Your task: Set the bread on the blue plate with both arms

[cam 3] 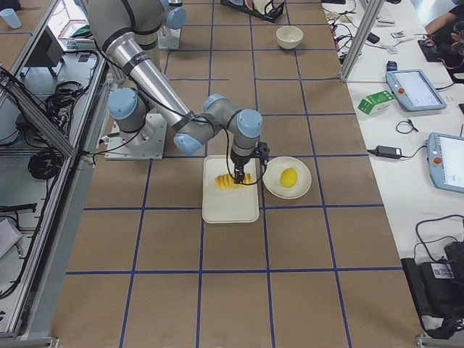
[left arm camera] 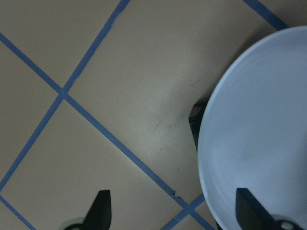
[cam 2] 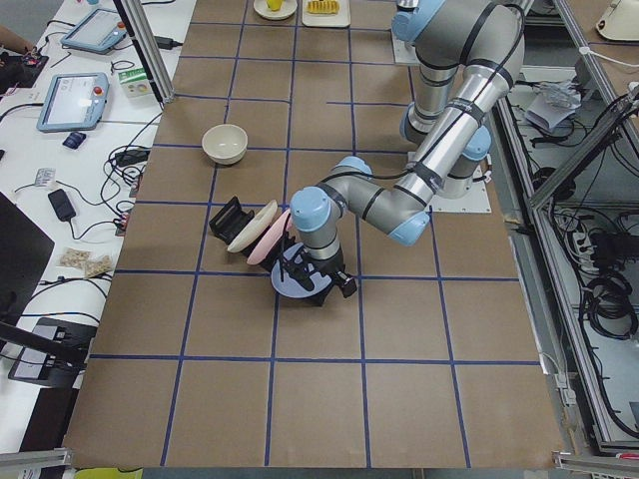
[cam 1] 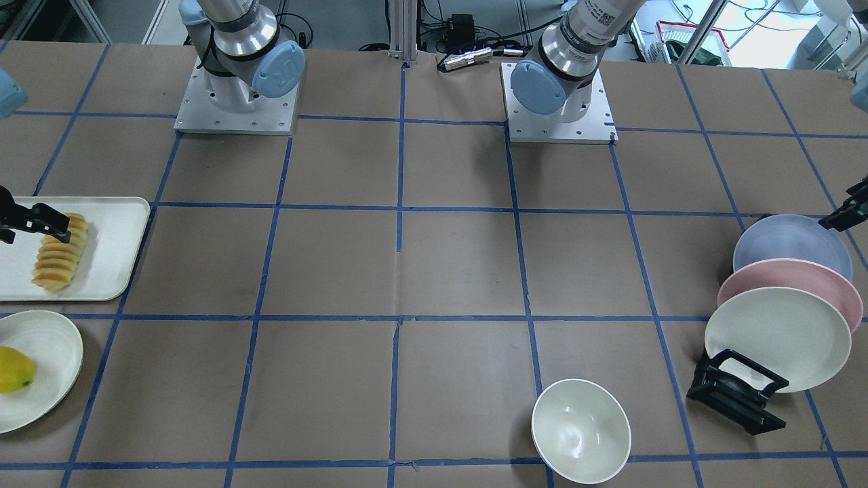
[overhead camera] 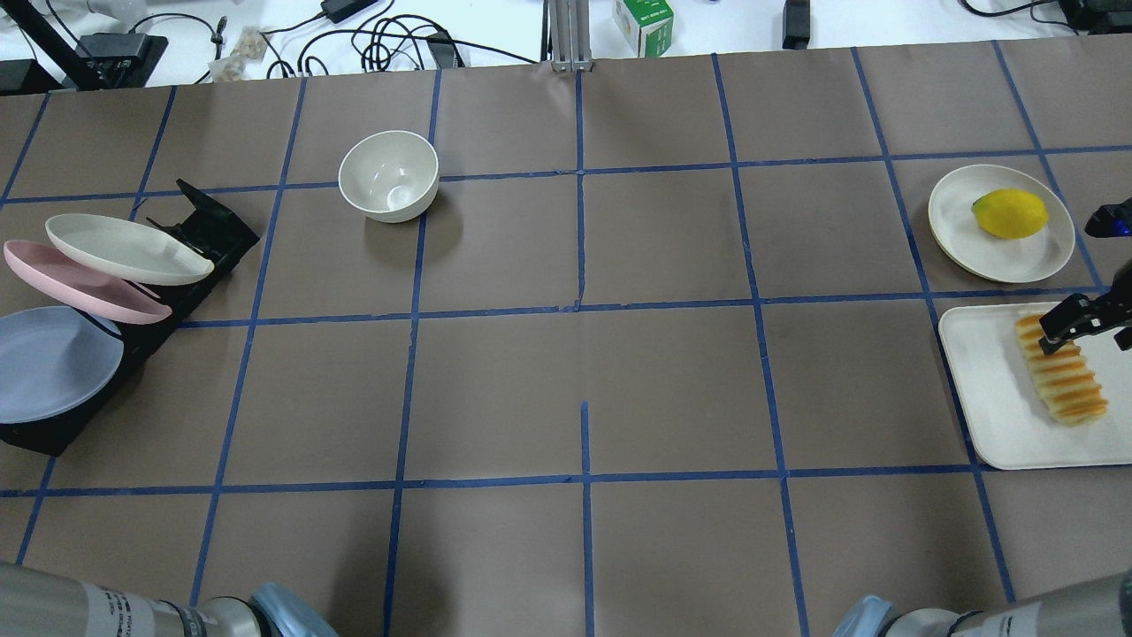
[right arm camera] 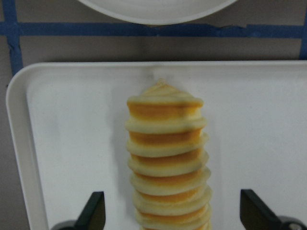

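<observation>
Orange bread point(right arm camera: 165, 143) between wide right end effector point(right arm camera: 168, 211); left end effector point(left arm camera: 172, 211) wide at blue plate point(left arm camera: 259, 134); wrist views.

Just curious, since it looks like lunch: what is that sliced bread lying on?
The bread lies on a white rectangular tray, which rests on the brown table. The right gripper hovers open over one end, hiding that part from overhead.

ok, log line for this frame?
phase: pre-grasp | right gripper: open, straddling bread on tray | left gripper: open, astride blue plate rim | plate: in rack
</observation>
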